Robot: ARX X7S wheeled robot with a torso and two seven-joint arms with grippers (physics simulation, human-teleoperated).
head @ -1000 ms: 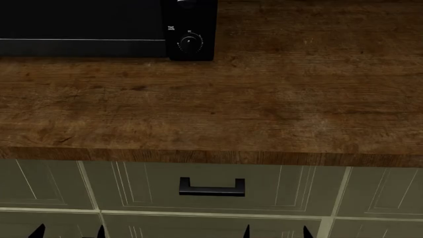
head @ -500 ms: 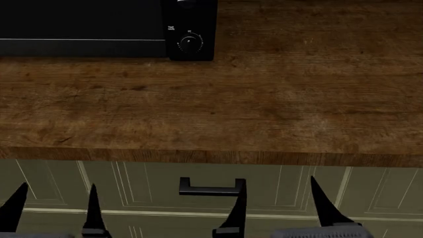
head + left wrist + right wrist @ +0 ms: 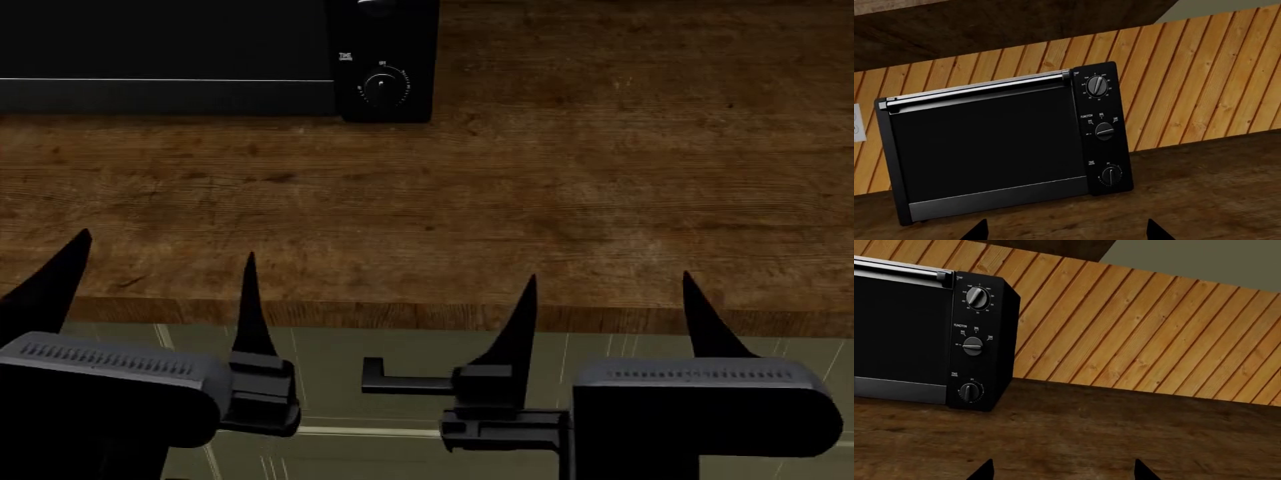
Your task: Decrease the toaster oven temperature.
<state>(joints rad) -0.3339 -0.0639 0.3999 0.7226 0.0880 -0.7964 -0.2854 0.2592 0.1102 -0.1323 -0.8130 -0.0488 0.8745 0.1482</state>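
Observation:
The black toaster oven (image 3: 200, 55) stands at the back left of the wooden counter (image 3: 534, 200). It also shows in the left wrist view (image 3: 987, 150) and the right wrist view (image 3: 901, 330). Its panel carries three round knobs: a top one with numbers (image 3: 1097, 86), a middle FUNCTION knob (image 3: 1104, 131) and a bottom TIME knob (image 3: 1110, 175). My left gripper (image 3: 154, 275) and right gripper (image 3: 607, 295) are both open and empty, raised at the counter's front edge, far from the oven.
A wooden slat wall (image 3: 1154, 330) runs behind the counter. Pale cabinet drawers with a black handle (image 3: 400, 380) sit below the counter's front edge. A white wall outlet (image 3: 857, 127) is beside the oven.
Both grippers have risen from the bottom of the head view up to the counter's front edge. The oven and knobs have not moved.

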